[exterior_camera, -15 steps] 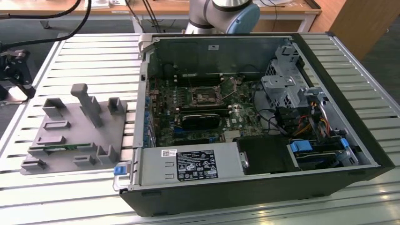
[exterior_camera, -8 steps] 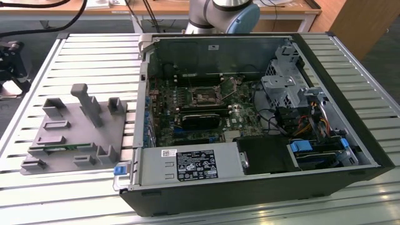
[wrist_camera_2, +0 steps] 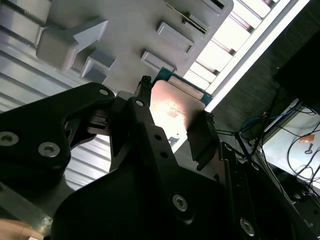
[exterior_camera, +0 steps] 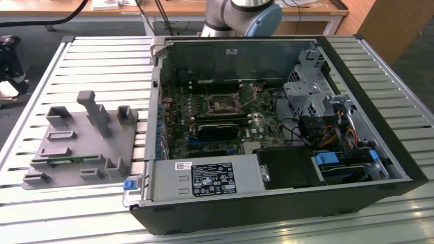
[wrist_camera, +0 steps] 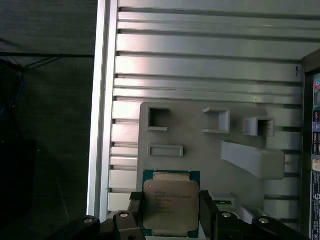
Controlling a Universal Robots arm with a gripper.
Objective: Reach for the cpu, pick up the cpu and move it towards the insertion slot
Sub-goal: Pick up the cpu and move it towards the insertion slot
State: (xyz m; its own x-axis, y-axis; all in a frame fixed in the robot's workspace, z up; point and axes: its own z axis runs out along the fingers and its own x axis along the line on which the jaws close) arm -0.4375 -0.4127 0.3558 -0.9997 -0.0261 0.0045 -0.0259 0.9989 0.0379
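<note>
The cpu point(wrist_camera: 169, 201) is a flat square chip with a silver top and a green rim. My gripper point(wrist_camera: 170, 212) is shut on it, one black finger point(wrist_camera: 134, 210) against each of two opposite edges. It hangs above the grey fixture plate point(wrist_camera: 200, 145), clear of the plate's pockets. In the second wrist view the cpu point(wrist_camera_2: 172, 107) shows its shiny face between the gripper's point(wrist_camera_2: 172, 119) fingertips point(wrist_camera_2: 201, 135). The insertion slot point(exterior_camera: 222, 105) is a dark square socket with a silvery frame on the motherboard inside the open computer case point(exterior_camera: 237, 56).
The grey fixture plate point(exterior_camera: 81, 142) lies on the slatted metal table point(exterior_camera: 101, 56) at the exterior view's left, with raised blocks and a green memory stick point(exterior_camera: 68, 161). A labelled power supply point(exterior_camera: 207, 179), a drive cage point(exterior_camera: 308, 96) and cables crowd the case. The robot base point(exterior_camera: 244, 15) stands behind it.
</note>
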